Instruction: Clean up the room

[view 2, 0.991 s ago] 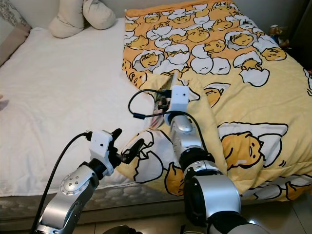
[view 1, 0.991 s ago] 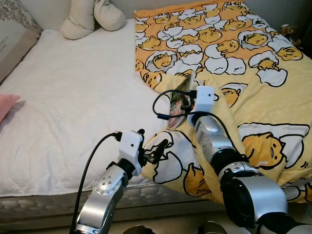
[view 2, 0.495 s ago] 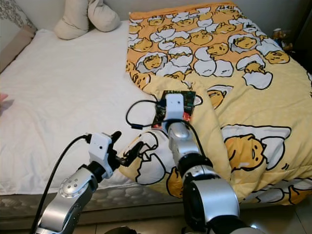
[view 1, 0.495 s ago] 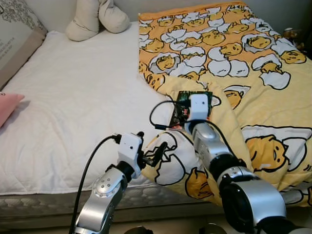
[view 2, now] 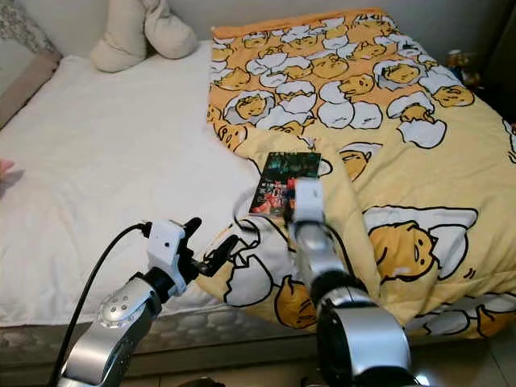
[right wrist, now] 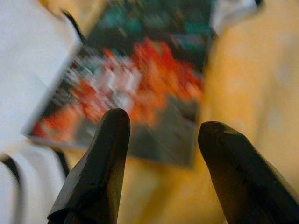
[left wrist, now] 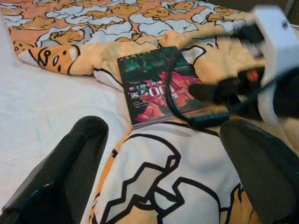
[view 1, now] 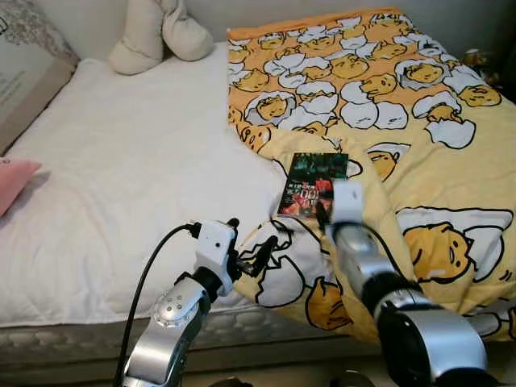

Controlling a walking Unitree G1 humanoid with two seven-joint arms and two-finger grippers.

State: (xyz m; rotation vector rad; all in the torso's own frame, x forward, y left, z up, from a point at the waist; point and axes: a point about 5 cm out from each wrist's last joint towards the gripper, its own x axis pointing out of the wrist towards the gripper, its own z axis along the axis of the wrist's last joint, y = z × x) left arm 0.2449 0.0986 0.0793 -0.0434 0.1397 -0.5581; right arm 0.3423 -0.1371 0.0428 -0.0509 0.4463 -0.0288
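1. A book point(view 1: 314, 185) with a dark green and red cover is found lying flat on the yellow egg-print blanket point(view 1: 419, 121), at the blanket's folded-back edge where it meets the white sheet point(view 1: 129, 177), toward the foot edge of the bed point(view 1: 72, 330).

2. The right gripper point(right wrist: 161, 140) is positioned just short of the book's near edge. Its two black fingers point(right wrist: 100, 158) are seen spread apart with nothing between them; the cover fills the gap beyond them, blurred in the right wrist view.

3. The left gripper point(view 1: 251, 256) is held over the blanket's corner near the foot edge of the bed, beside the book but apart from it. Its fingers are parted wide and nothing is held.

4. The step in hand is judged to be the laying down of the book by the right gripper, which has just let go of it.

5. The book lies flat on soft fabric, so for any later pick-up a grasp across the thin near edge is advised: one finger is to be slid under the cover, the other laid on top, before closing.

6. Blanket cloth is then likely to be pinched together with the book; the lower finger should be pressed into the bedding only lightly.

7. The cable point(left wrist: 187, 109) draped over the cover in the left wrist view should be kept clear of the fingers.

8. The pillows point(view 1: 157, 32) at the head of the bed are not involved.
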